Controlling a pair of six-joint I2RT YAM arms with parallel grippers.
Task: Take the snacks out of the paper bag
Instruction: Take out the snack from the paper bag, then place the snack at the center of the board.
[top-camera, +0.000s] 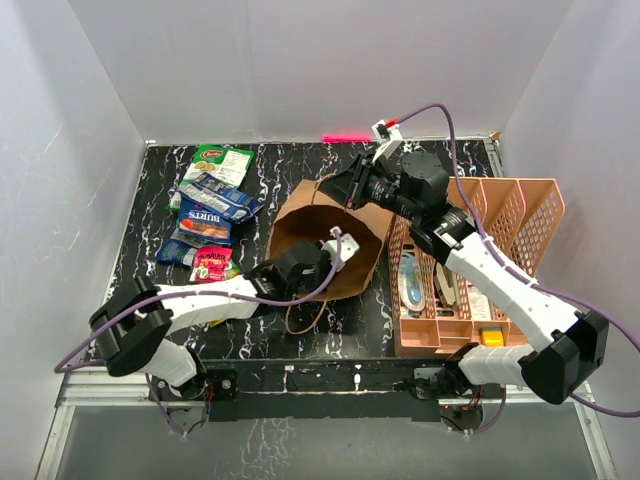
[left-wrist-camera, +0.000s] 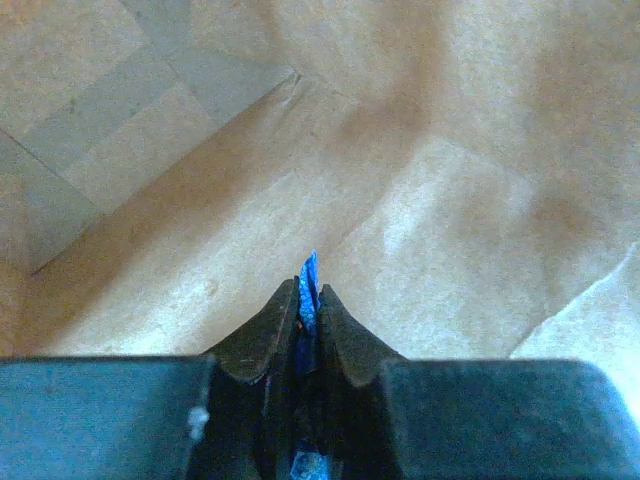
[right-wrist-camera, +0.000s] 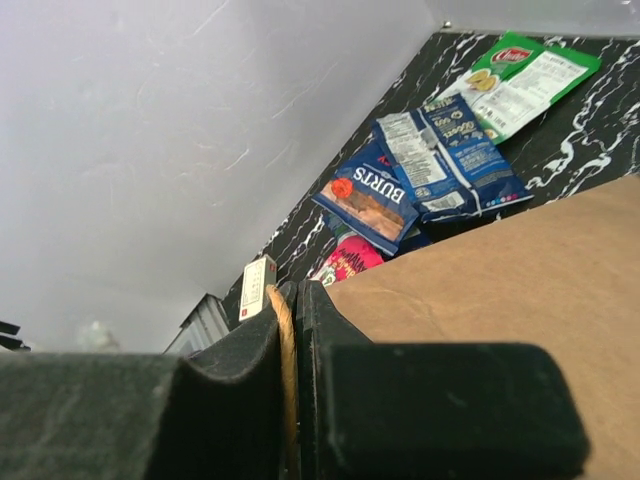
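Note:
The brown paper bag lies open in the middle of the table. My left gripper is inside it, shut on the edge of a blue foil snack packet; the rest of that packet is hidden. My right gripper is shut on the bag's twisted paper handle at the bag's far rim. Several snacks lie left of the bag: a green-white packet, a blue packet, a blue BURTS packet and a red packet. They also show in the right wrist view.
A salmon-pink perforated organiser with pale stationery stands right of the bag, under my right arm. The bag's other handle lies on the table near its front. White walls enclose the black marbled table.

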